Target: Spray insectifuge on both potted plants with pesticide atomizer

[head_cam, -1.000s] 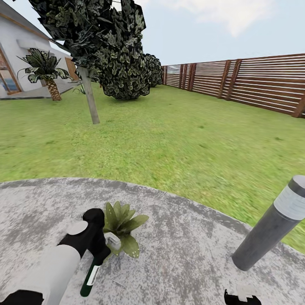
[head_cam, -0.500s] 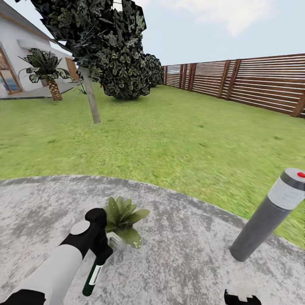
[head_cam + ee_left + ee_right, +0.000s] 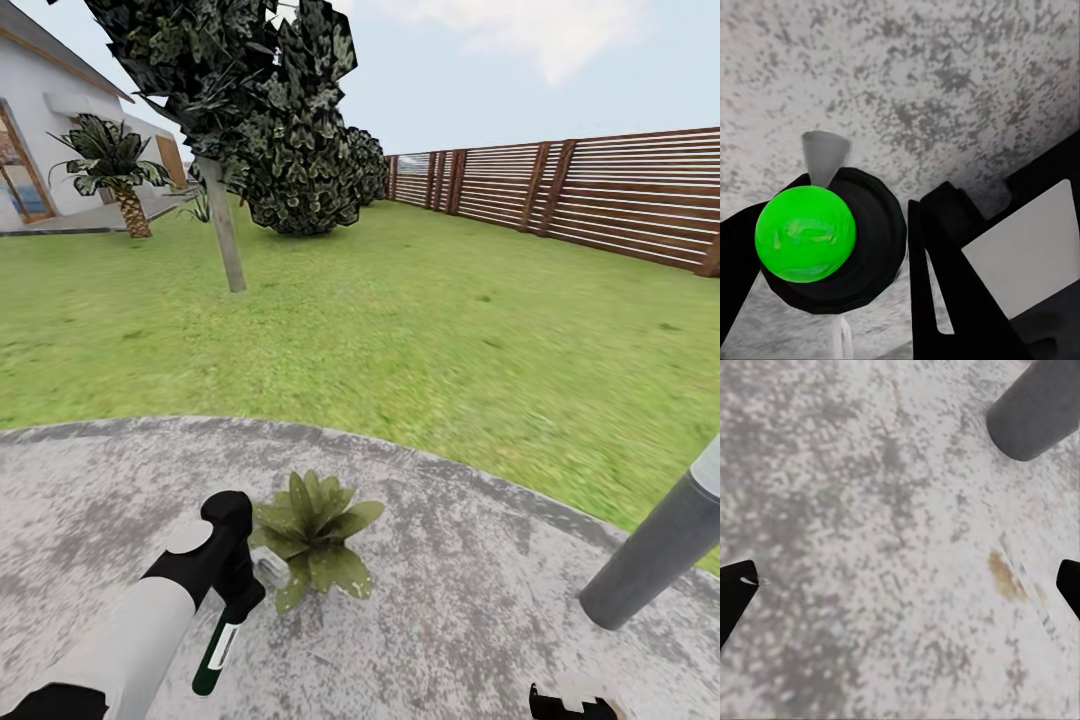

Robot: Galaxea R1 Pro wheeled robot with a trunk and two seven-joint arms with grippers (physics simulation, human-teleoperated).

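Seen from the head camera, at the lower left of the frame: left arm reaching in from the bottom corner, white forearm and black wrist angled up toward centre, the left gripper (image 3: 240, 590) clenched around a dark green spray bottle (image 3: 216, 655). Bottle's upper half mostly hidden behind the black fingers; lower body hanging below them, tilted, over round grey paving (image 3: 470, 600). White label on its side, any writing too small to read. In the left wrist view, bottle (image 3: 832, 240) seen end-on as a dark round body with a bright green circle, pinched between black fingers (image 3: 945, 285).

Just right of the gripper, a potted plant (image 3: 315, 530): low rosette of pointed light-green leaves, pot hidden beneath them, a small grey bit of the spray bottle's head showing at its left.

At the lower right edge, grey post (image 3: 655, 550) cut off by the frame, top out of sight. Along the bottom edge, a black-and-white part of the right arm, cropped. In the right wrist view, right gripper (image 3: 900, 589) spread wide, only black fingertips (image 3: 735, 592) at the edges, paving between.

Behind: lawn (image 3: 420, 320), brown slatted fence (image 3: 600, 195), dark bush (image 3: 300, 150), palm (image 3: 110, 165), house wall at upper left.
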